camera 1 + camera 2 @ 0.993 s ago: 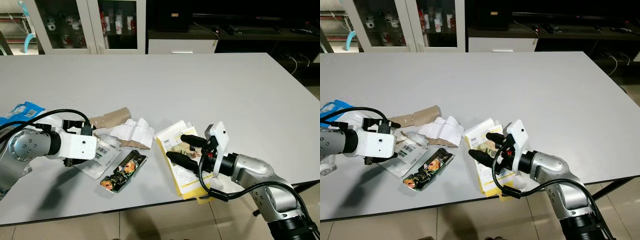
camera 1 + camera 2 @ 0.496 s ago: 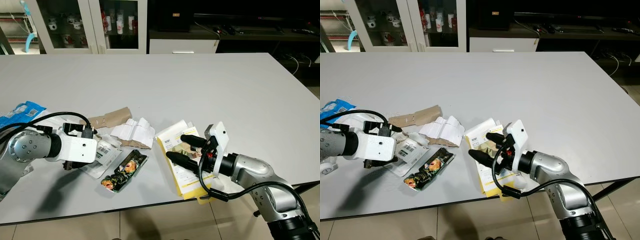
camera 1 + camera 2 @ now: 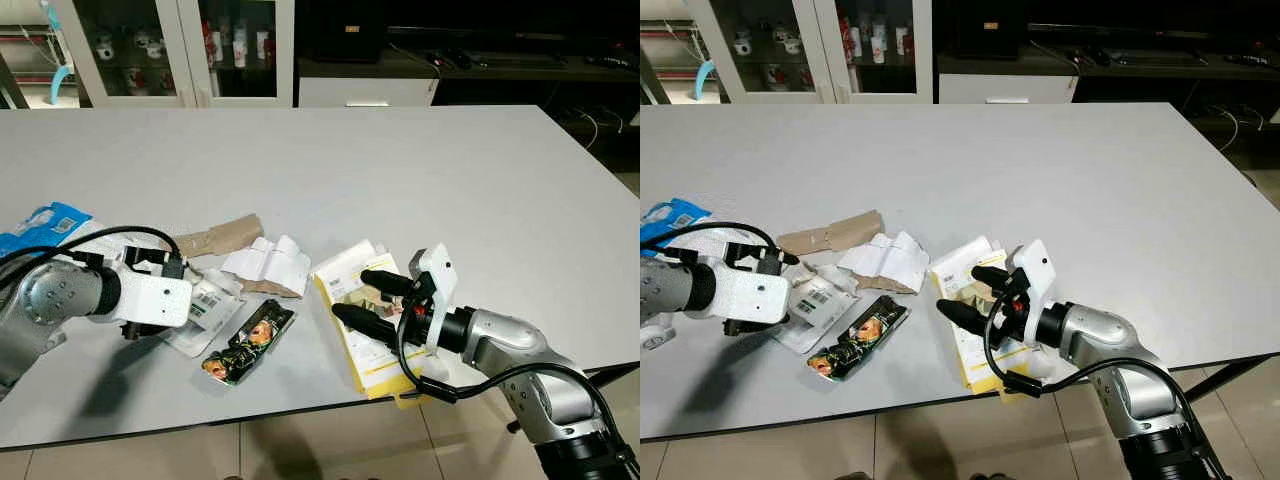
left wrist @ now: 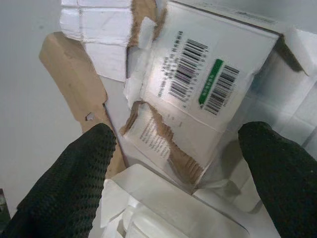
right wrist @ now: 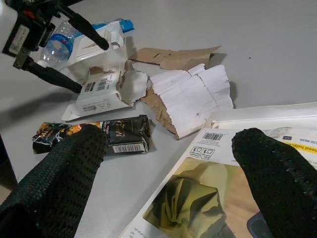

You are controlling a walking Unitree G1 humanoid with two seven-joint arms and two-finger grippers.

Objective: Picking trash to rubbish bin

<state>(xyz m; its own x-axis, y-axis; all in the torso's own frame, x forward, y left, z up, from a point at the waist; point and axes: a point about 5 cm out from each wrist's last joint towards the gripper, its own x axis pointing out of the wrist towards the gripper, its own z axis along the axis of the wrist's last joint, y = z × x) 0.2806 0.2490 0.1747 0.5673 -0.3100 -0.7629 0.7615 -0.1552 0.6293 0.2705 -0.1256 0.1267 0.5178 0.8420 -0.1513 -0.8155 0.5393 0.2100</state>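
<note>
1. The table (image 3: 420,170) is grey, and the trash lies in a loose row along its near edge
2. The left gripper (image 4: 173,163) hangs low over a torn white box (image 4: 208,84) with barcodes on it. Its two black fingers (image 4: 69,178) are spread wide, one on each side of the box, and it holds nothing
3. That white box (image 3: 205,300) lies just beside the left wrist, touching a strip of brown cardboard (image 3: 215,238) and a crumpled white paper (image 3: 270,262)
4. A dark snack wrapper (image 3: 248,342) lies flat nearer the table edge, just below the box and apart from both grippers
5. The right gripper (image 3: 365,298) hovers over a yellow and white packet (image 3: 355,345) near the table edge. Its fingers (image 5: 277,173) are parted, both above the packet's face, gripping nothing
6. A blue packet (image 3: 40,222) lies at the far left, behind the left arm
7. Beyond the table stands a white cabinet (image 3: 180,50) with glass doors
</note>
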